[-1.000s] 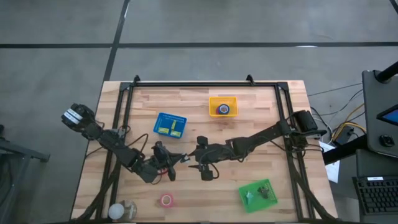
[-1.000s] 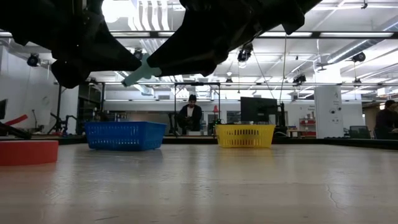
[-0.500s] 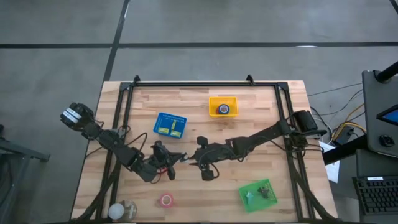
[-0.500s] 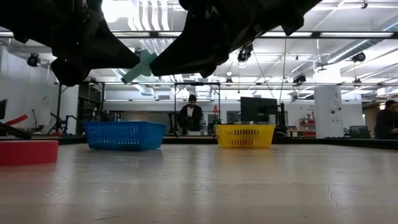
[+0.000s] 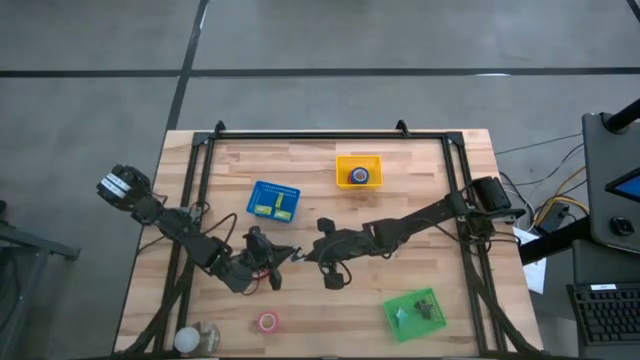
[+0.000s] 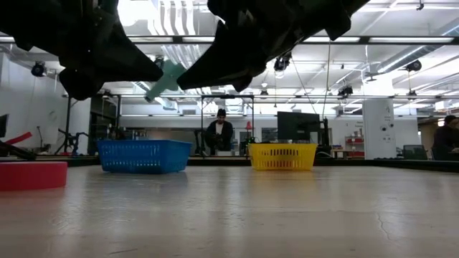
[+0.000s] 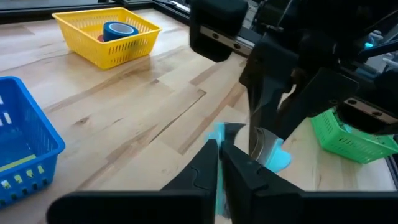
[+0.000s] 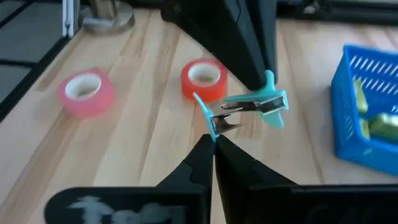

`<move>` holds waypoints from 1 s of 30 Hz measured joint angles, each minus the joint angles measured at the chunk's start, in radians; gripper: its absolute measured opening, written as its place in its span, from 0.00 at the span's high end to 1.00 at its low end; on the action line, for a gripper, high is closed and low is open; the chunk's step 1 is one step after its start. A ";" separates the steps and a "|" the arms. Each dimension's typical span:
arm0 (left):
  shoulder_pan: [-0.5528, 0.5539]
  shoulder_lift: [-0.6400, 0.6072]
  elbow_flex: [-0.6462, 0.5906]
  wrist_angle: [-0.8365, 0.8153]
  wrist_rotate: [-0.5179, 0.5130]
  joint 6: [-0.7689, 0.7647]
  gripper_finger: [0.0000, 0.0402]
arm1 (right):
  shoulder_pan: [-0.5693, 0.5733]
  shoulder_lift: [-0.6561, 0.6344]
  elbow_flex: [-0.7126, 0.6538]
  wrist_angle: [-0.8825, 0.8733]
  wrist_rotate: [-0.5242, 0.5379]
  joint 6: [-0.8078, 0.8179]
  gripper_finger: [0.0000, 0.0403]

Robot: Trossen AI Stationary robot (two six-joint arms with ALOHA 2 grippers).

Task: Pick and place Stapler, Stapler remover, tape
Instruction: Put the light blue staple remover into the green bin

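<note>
Now the right pincer [image 8: 213,144] has snapped shut on one wing of the teal staple remover [image 8: 252,106], where a second ago its fingers stood apart around it. The left pincer [image 7: 219,163] keeps its own clamp on the opposite wing, so both arms grip the same small tool in mid-air above the middle of the worktop [image 5: 420,190], between the blue basket [image 5: 273,201] and the green basket [image 5: 414,310]. In the low view the remover [image 6: 163,77] hangs well clear of the wood, bridged between the two dark arms.

That reads as a hand-over caught halfway: the receiving side is clenched, the giving side has not let go. My judgement is that the left must release next, or the two arms will pull against each other and twist the tool loose.

Elsewhere, the blue tape roll [image 5: 360,176] sits inside the yellow basket [image 5: 343,165], while two red tape rolls [image 8: 203,79] lie on the bare wood near the hand-over, apart from each other, not yet gathered.
</note>
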 joint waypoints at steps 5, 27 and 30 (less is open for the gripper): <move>0.000 0.000 -0.001 0.014 -0.040 0.014 0.88 | 0.001 -0.051 0.000 -0.142 -0.028 0.023 0.98; 0.014 0.000 0.020 0.033 -0.083 0.006 0.72 | 0.275 -0.506 -0.004 -1.106 -0.178 0.588 0.98; 0.014 0.000 0.020 0.033 -0.083 0.006 0.72 | 0.322 -0.523 -0.006 -1.126 -0.178 0.670 0.98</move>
